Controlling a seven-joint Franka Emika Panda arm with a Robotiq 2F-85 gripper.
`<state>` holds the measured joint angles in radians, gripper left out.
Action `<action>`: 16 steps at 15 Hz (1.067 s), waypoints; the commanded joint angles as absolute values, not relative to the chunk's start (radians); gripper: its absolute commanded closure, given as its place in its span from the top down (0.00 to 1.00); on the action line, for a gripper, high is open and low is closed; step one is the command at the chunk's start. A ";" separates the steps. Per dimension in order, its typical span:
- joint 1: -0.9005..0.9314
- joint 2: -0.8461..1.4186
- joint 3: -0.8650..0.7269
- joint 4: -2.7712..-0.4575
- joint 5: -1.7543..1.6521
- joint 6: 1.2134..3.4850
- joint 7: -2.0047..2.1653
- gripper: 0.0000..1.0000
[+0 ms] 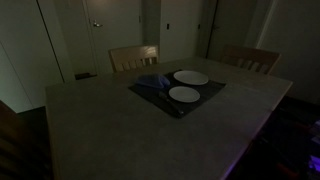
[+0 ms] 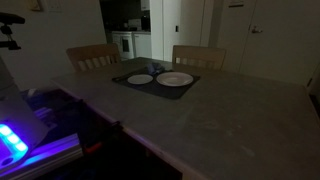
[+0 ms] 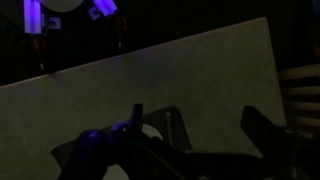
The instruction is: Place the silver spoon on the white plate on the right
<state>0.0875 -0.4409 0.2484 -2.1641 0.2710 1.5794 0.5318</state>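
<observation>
Two white plates lie side by side on a dark rectangular mat on the table; in both exterior views they show as one larger plate and one smaller. A faint pale glint on the mat may be the silver spoon; it is too dark to tell. My gripper shows only in the wrist view. Its two dark fingers are spread wide with nothing between them, above bare table. A sliver of a white plate and the mat show behind the left finger.
Two wooden chairs stand at the table's far side. The room is very dark. Blue-lit equipment sits beside the table's edge. Doors and a lit kitchen are behind.
</observation>
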 commanded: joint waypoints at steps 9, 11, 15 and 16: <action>0.123 -0.329 0.286 -2.249 0.347 1.718 0.635 1.00; 0.130 -0.316 0.297 -2.264 0.342 1.734 0.684 1.00; 0.152 -0.285 0.306 -2.310 0.362 1.805 0.746 1.00; 0.157 -0.275 0.307 -2.321 0.367 1.828 0.759 1.00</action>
<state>0.1426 -0.3068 0.3032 -2.2860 0.3341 1.7589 0.7218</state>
